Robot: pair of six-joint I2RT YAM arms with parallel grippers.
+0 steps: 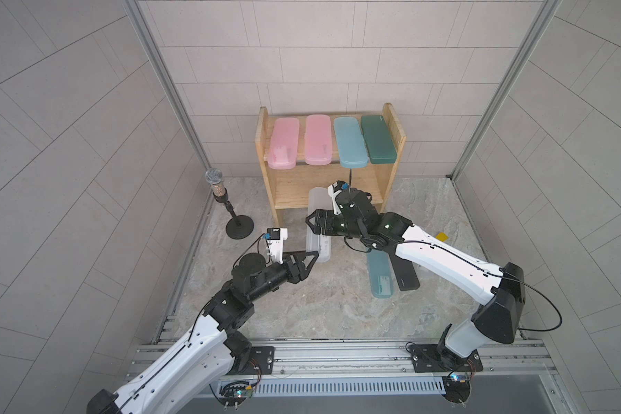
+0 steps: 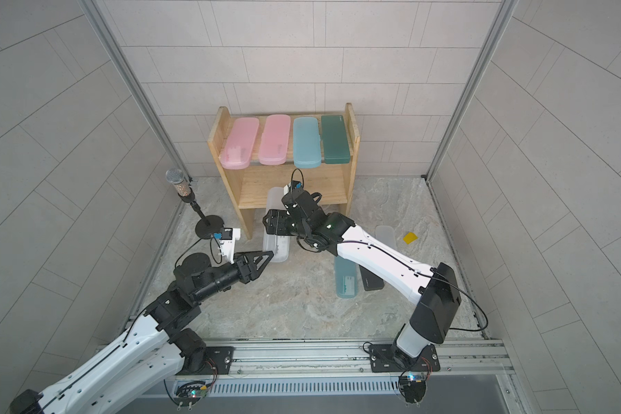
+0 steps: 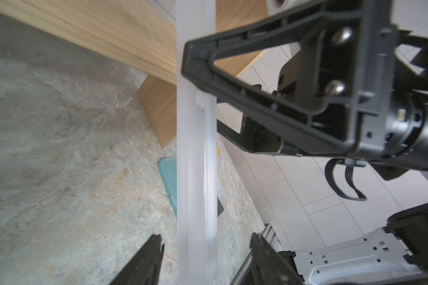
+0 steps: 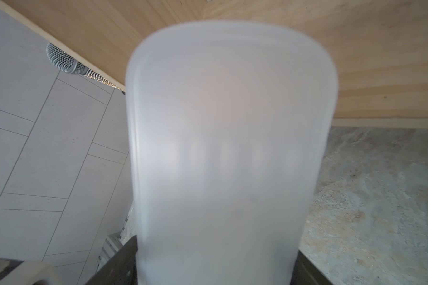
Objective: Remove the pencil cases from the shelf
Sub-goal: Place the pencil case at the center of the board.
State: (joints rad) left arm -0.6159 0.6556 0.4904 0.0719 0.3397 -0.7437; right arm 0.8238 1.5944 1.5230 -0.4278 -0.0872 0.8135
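The worktop (image 1: 302, 304) carries the shelf (image 1: 291, 193), whose top tier holds two pink cases (image 1: 283, 142), a light blue case (image 1: 350, 141) and a dark green case (image 1: 378, 138). A second blue case (image 1: 380, 279) and a black case (image 1: 406, 277) lie on the worktop. Before the shelf, the right gripper (image 1: 311, 222) pinches the frosted clear case (image 1: 318, 249) across its width. The left gripper (image 1: 311, 262) stands spread around its near end.
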